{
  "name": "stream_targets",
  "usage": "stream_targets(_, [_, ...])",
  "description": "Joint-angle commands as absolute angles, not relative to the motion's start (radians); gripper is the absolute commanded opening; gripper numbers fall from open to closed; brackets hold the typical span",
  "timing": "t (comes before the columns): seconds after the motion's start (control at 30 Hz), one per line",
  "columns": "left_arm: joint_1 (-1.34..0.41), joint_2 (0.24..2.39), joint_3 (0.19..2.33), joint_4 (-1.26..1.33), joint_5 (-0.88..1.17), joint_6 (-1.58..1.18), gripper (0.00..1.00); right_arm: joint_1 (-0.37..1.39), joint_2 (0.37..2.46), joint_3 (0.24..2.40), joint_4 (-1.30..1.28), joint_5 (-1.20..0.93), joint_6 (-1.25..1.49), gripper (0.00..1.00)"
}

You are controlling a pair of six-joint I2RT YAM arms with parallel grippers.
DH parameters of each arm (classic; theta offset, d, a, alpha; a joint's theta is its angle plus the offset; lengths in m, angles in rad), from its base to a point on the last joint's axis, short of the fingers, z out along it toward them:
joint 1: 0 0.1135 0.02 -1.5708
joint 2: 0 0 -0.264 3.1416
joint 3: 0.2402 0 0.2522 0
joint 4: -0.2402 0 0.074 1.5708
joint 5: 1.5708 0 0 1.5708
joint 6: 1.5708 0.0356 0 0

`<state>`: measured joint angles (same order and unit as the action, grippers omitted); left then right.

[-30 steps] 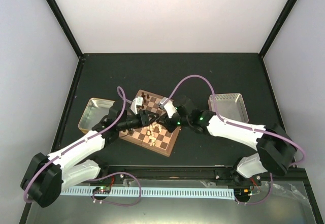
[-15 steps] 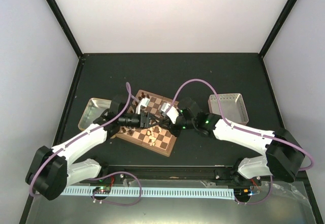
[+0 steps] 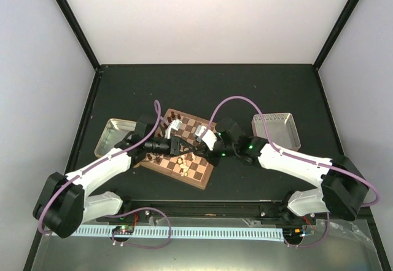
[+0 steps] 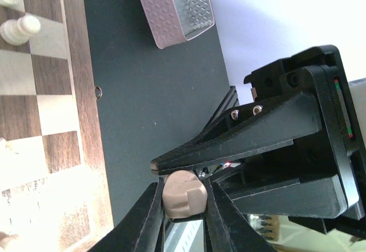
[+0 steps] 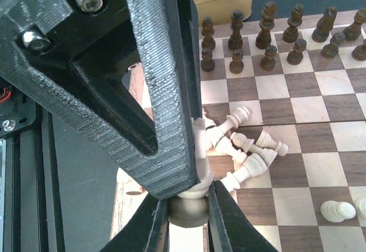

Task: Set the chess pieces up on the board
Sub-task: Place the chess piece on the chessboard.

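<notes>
left jaws: clamped on cream wooden chess piece (image 4: 184, 194) | right jaws: clamped on its dark base | place: over brown-and-tan checked wooden board (image 5: 334, 109)

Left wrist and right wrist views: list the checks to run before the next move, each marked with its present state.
1. Left fingers closed on the piece: ok.
2. Right fingers closed on a piece: ok.
3. Both hold the same piece: cannot tell.
4. Dark pieces upright in their rows: ok.
5. Cream pieces upright on the board: not ok, several lie in a heap.
6. Target square free: cannot tell.
</notes>
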<state>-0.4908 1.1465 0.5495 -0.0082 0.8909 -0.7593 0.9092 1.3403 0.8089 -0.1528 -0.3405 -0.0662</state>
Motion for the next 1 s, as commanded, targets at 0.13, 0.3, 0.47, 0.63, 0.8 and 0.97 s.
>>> stream_targets(0.13, [-0.501, 1.172, 0.587, 0.089, 0.889, -0.762, 0.07, 0.913, 1.344, 0.813, -0.145, -0.362, -0.030, 0.17])
stream_targets(0.3, [-0.528, 1.165, 0.607, 0.040, 0.784, -0.705, 0.06, 0.901, 1.329, 0.806, -0.163, -0.270, 0.064, 0.52])
stream_targets(0.47, [-0.601, 1.172, 0.668, -0.083, 0.513, -0.604, 0.06, 0.847, 1.186, 0.702, -0.122, -0.155, 0.232, 0.66])
stream_targets(0.63, [-0.702, 1.265, 0.749, -0.136, 0.281, -0.558, 0.06, 0.795, 1.092, 0.625, -0.186, 0.104, 0.537, 0.66])
stream_targets(0.8, [-0.816, 1.438, 0.893, -0.174, 0.108, -0.512, 0.05, 0.732, 1.102, 0.629, -0.366, 0.175, 0.795, 0.64])
stream_targets(0.97, [-0.906, 1.611, 1.062, -0.271, -0.104, -0.476, 0.05, 0.675, 1.120, 0.585, -0.382, 0.122, 0.872, 0.61])
